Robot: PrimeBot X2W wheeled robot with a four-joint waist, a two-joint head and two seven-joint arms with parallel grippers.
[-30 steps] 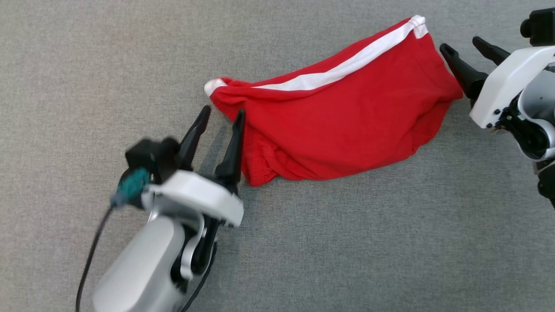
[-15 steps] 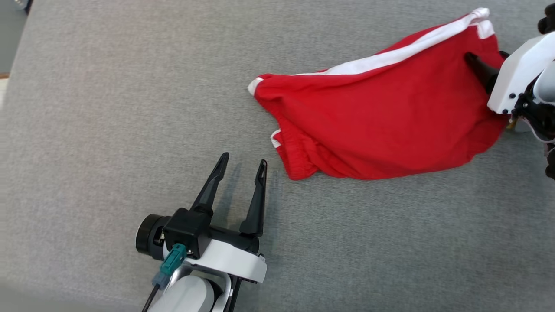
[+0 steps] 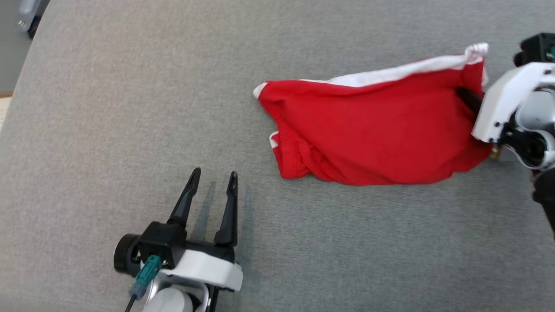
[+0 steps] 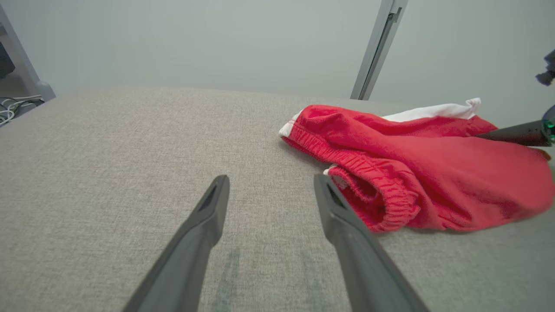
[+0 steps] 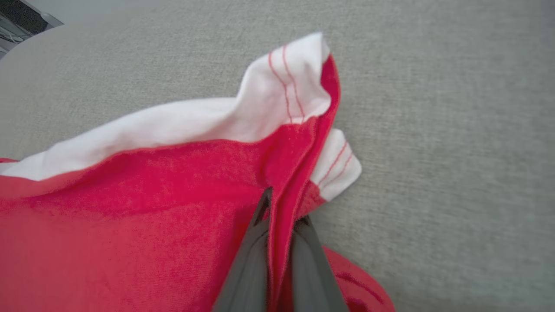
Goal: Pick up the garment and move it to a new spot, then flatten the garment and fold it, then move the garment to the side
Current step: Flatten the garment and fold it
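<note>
Red shorts [image 3: 373, 130] lie crumpled on the grey fabric surface [image 3: 130, 108], mostly flat. The white side stripe [image 3: 390, 74] runs along their far edge.

Right gripper [image 3: 467, 96] is at the leg-hem end of the shorts. Right wrist view: its jaws are pinched nearly together on a fold of red cloth at the hem [image 5: 282, 208], just beside the white stripe's end [image 5: 286, 86]. That hem corner is lifted and standing up. The rest of the shorts rests on the surface.

Left gripper [image 3: 215, 172] is on the waistband side of the shorts, near but apart from them, fingers spread wide and holding nothing. Left wrist view: the elastic waistband [image 4: 368, 182] sits just beyond its right finger [image 4: 342, 216]. They don't touch.
</note>
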